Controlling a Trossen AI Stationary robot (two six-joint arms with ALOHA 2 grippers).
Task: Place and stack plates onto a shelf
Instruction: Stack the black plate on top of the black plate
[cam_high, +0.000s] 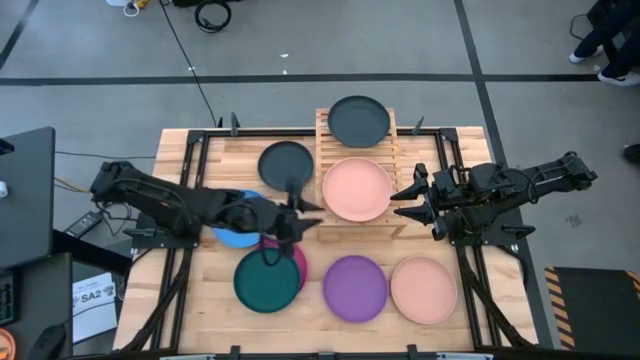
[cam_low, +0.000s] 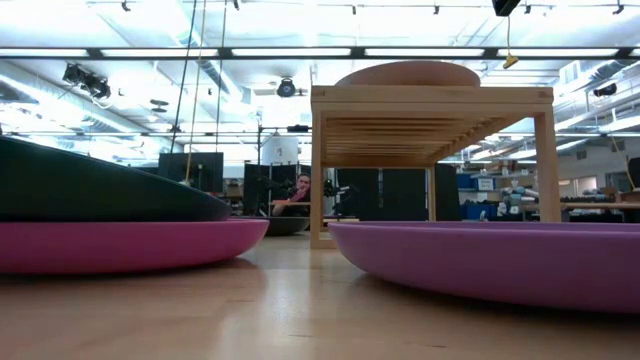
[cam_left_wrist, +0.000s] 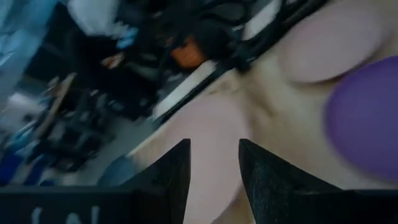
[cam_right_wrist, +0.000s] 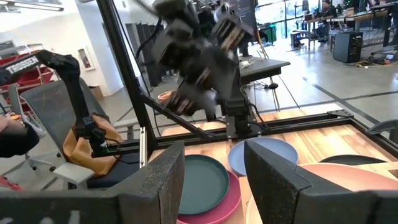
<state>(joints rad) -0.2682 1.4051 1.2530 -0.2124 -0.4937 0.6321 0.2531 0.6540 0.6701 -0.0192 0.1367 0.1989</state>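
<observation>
My left pincer (cam_high: 300, 218): it hangs over the middle of the surface (cam_high: 210, 300), just left of the shelf. My two fingers (cam_left_wrist: 168, 171) stand a little apart. Nothing is between them.
Blue plate (cam_high: 232, 237): it lies flat on the surface under my left arm. My arm hides part of it.
Teal plate (cam_high: 266, 282): it lies on top of the magenta plate (cam_high: 298, 262), near the front left. They make a small stack of two.
Dark grey plate on the surface (cam_high: 285, 164): it lies flat, just left of the shelf.
Shelf (cam_high: 322, 125): it stands at the back middle of the surface. It holds two plates.
Dark grey plate on the shelf (cam_high: 358, 121): it sits on the far end.
Pink plate on the shelf (cam_high: 357, 189): it sits on the near end, beside the grey one. It is between my two pincers.
Purple plate (cam_high: 354, 288): it lies flat on the surface in front of the shelf.
Pink plate on the surface (cam_high: 423, 289): it lies flat, just right of the purple plate.
My right pincer (cam_high: 398, 204): it points at the right edge of the pink plate on the shelf. My fingers (cam_right_wrist: 163, 180) are a little apart and hold nothing.
</observation>
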